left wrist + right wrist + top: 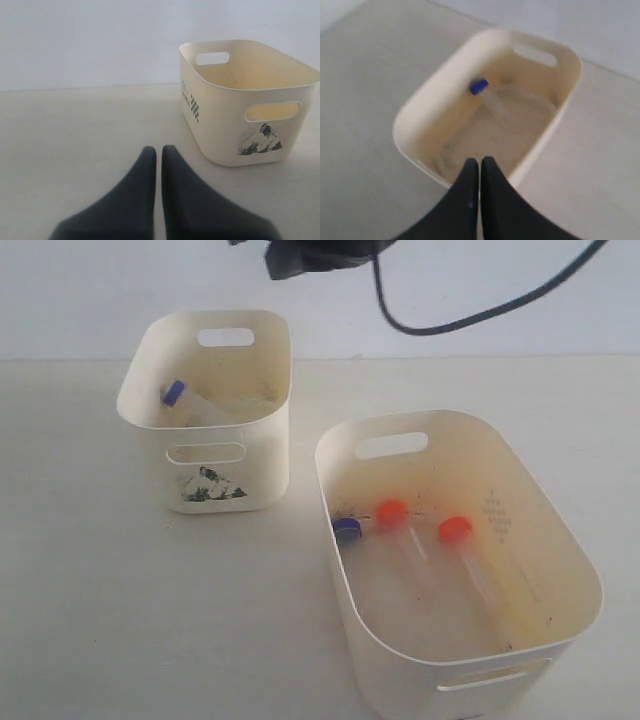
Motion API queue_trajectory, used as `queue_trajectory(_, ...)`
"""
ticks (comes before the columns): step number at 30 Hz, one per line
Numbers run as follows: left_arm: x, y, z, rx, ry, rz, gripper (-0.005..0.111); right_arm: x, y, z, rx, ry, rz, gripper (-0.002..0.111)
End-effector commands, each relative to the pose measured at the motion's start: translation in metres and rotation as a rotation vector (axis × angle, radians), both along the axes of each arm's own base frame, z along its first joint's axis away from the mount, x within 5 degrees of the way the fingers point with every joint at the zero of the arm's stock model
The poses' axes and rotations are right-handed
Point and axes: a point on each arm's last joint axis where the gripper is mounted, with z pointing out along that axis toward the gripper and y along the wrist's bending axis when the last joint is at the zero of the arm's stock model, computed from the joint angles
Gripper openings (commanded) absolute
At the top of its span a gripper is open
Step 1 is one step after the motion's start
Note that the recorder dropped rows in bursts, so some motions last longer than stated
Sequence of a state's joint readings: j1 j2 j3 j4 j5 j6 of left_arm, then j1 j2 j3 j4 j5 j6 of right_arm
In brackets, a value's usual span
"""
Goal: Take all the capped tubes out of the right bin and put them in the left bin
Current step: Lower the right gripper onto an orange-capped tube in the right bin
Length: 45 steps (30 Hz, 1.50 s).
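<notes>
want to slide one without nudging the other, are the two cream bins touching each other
Apart. The exterior view shows a strip of bare table between the left bin and the right bin.

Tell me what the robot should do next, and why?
Probably swing the right tool, shut and empty above the small cream plastic bin, over to the wide cream plastic bin: three clear capped tubes lie there, waiting.

Left bin holds one tube; right bin, three tubes.
</notes>
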<state>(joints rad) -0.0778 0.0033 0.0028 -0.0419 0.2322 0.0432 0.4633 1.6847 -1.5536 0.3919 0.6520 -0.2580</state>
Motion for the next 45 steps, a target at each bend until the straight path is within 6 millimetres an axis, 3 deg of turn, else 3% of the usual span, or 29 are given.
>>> queue_trajectory(1, 0.000, 0.000, 0.002, -0.007, -0.010, -0.001, 0.004, -0.022, -0.031, 0.006, -0.232, 0.130, -0.067, 0.000)
queue_trajectory(5, 0.000, 0.000, 0.002, -0.007, -0.010, -0.001, 0.004, -0.044, -0.041, -0.002, -0.317, 0.319, -0.053, 0.000)
queue_trajectory(8, 0.000, 0.000, 0.002, -0.007, -0.010, -0.001, 0.004, -0.055, -0.045, -0.024, -0.317, 0.388, -0.083, 0.000)
queue_trajectory(18, 0.000, 0.000, 0.002, -0.007, -0.010, -0.001, 0.004, -0.070, -0.055, -0.113, -0.239, 0.389, -0.208, 0.000)
queue_trajectory(23, 0.000, 0.000, 0.002, -0.007, -0.010, -0.001, 0.004, -0.075, -0.058, -0.136, -0.193, 0.355, -0.241, 0.000)
queue_trajectory(31, 0.000, 0.000, 0.002, -0.007, -0.010, -0.001, 0.004, -0.077, -0.058, -0.140, -0.157, 0.367, -0.259, 0.000)
queue_trajectory(39, 0.000, 0.000, 0.002, -0.007, -0.010, -0.001, 0.004, -0.081, -0.032, -0.125, -0.180, 0.312, -0.152, 0.000)
queue_trajectory(45, 0.000, 0.000, 0.002, -0.007, -0.010, -0.001, 0.004, -0.076, -0.035, -0.135, -0.215, 0.324, -0.191, 0.000)
